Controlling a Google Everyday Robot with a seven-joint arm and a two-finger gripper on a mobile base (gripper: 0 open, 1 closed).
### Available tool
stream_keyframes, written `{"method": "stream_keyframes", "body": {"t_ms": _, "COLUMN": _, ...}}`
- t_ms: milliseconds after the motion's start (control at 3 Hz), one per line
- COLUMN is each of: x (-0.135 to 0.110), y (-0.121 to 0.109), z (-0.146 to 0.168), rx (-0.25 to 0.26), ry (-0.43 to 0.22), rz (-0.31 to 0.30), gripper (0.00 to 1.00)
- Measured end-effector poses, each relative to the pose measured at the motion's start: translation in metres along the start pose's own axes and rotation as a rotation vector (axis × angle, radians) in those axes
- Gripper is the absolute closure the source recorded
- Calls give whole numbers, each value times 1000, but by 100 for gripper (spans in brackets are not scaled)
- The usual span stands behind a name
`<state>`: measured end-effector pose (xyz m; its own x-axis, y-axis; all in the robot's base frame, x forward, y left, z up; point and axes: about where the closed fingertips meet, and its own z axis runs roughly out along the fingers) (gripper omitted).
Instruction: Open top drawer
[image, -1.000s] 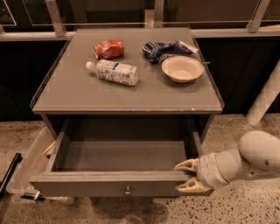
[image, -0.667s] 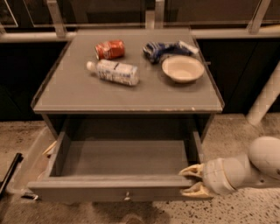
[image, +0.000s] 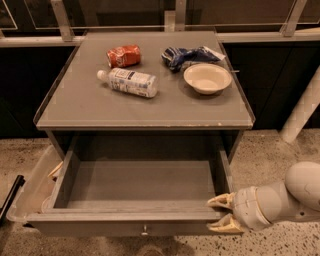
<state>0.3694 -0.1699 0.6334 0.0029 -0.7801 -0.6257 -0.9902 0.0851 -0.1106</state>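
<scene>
Since a second ago the top drawer (image: 135, 182) has slid farther out toward 6 o'clock, and the gripper (image: 214, 216) has travelled with it. It now stands nearly fully out of the grey cabinet (image: 150, 107), its inside bare, so the task looks close to done.

The white arm (image: 295, 192) reaches in from 4 o'clock. Its gripper sits at the front panel's right end, one finger over the rim inside and one on the outer face. The fingers look clamped on the panel, a hold that seems chosen for pulling instead of the small knob (image: 145, 230) at 6 o'clock.

A clear plastic bin (image: 27, 197) lies just beside the drawer at 8 o'clock; it may rub the left side.

On the cabinet top, clear of the drawer's path, lie a water bottle (image: 129, 82) on its side, a white bowl (image: 207, 78) at 1 o'clock, a blue packet (image: 187, 55) and a crushed red can (image: 123, 56).
</scene>
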Motion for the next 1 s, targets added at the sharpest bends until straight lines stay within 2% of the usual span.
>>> {"method": "stream_keyframes", "body": {"t_ms": 1000, "x": 0, "y": 0, "z": 0, "rx": 0, "ry": 0, "rz": 0, "gripper": 12}}
